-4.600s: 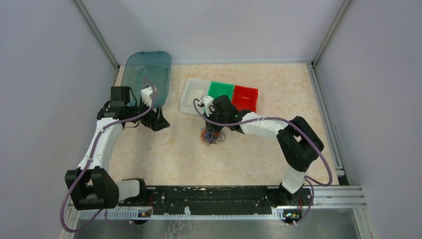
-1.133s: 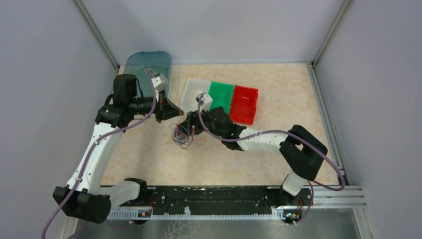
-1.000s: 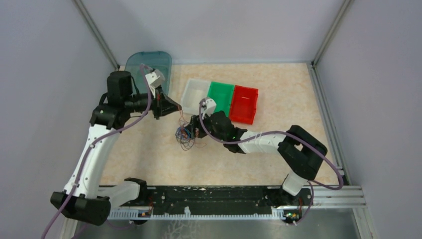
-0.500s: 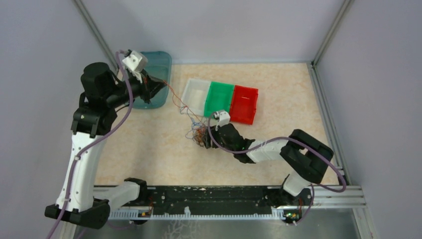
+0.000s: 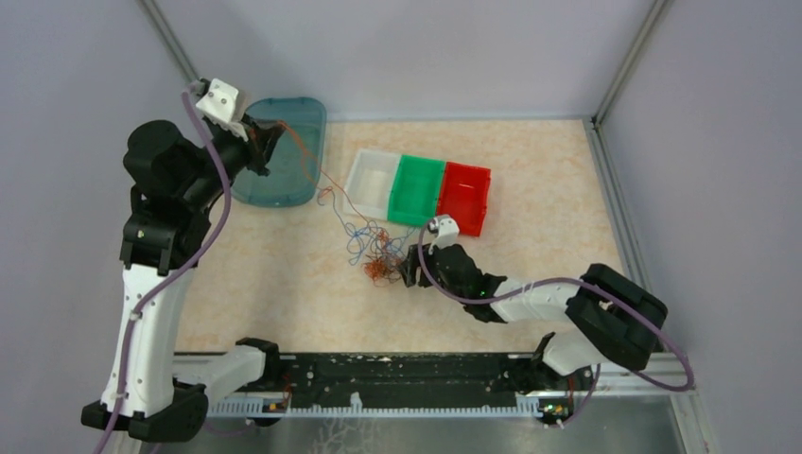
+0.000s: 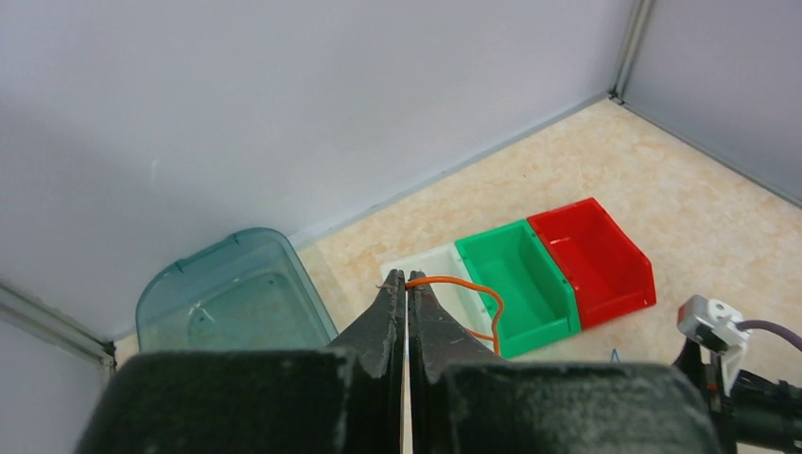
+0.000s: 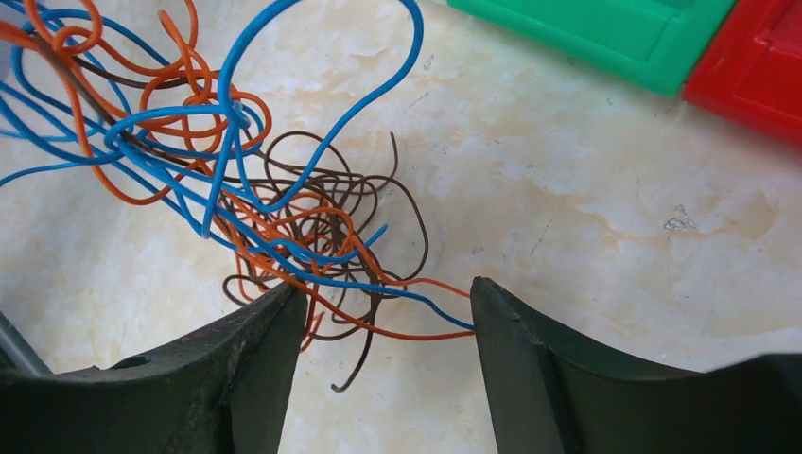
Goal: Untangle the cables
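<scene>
The left gripper, by the teal tub, pinches an orange strand of the cables. The right gripper gapes around the tangle's edge near the green bin.

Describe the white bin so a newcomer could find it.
On the beige table, find the row of three small open bins toward the back. The white bin is at the row's left end, next to the green bin, with the red bin at the far end; only it is white.
</scene>
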Available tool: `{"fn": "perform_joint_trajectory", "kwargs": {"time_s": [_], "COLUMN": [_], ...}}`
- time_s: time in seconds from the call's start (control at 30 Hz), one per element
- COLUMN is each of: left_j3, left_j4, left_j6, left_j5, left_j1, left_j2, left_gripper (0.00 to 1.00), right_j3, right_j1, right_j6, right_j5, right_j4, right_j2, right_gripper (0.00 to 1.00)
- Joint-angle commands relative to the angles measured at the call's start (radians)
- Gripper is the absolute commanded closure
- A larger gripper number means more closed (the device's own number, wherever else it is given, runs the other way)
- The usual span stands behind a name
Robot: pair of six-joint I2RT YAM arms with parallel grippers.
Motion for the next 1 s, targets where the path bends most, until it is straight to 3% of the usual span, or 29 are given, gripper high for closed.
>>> {"fn": "perform_joint_trajectory", "kwargs": {"time_s": [0.0,0.13,0.23,0.37,0.5,0.67,0.73,0.97], "left_j3": [0.021,0.02,-0.048,-0.116,-0.122,-0.136,-0.133,-0.124], "left_j4": [0.055,-0.077,-0.082,-0.045,-0.038,-0.022,-0.02,-0.02], "left_j6": [0.032,0.0,-0.049,-0.076,-0.104,-0.134,-0.147,-0.151], "left_j5": [-0.021,0.193,0.252,0.303,0.327,0.337,0.333,0.332], "left_j1": [-0.004,-0.005,-0.004,-0.006,-0.005,-0.005,-0.005,-0.005], "left_j2": [-0.017,0.01,0.011,0.0,0.006,0.003,0.0,-0.011], "left_gripper": [1.0,0.98,1.0,1.0,1.0,1.0,1.0,1.0], "right_j3": [-0.022,-0.02,0.035,0.096,0.186,0.317,0.384,0.48], "right_j1": [-0.005,-0.005,-0.003,-0.002,0.021,0.041,0.042,0.042], "right_j6": [0.012,-0.006,-0.053,-0.112,-0.155,-0.128,-0.087,-0.065], "right_j5": [0.015,-0.014,-0.057,-0.144,-0.324,-0.513,-0.544,-0.54], "right_j4": [0.003,-0.033,-0.091,-0.108,-0.052,0.109,0.181,0.22], "right_j2": [-0.105,-0.228,-0.298,-0.368,-0.341,-0.165,-0.031,0.143], "right_gripper": [0.33,0.24,0.13,0.11,0.21,0.33,0.36,0.37]}}
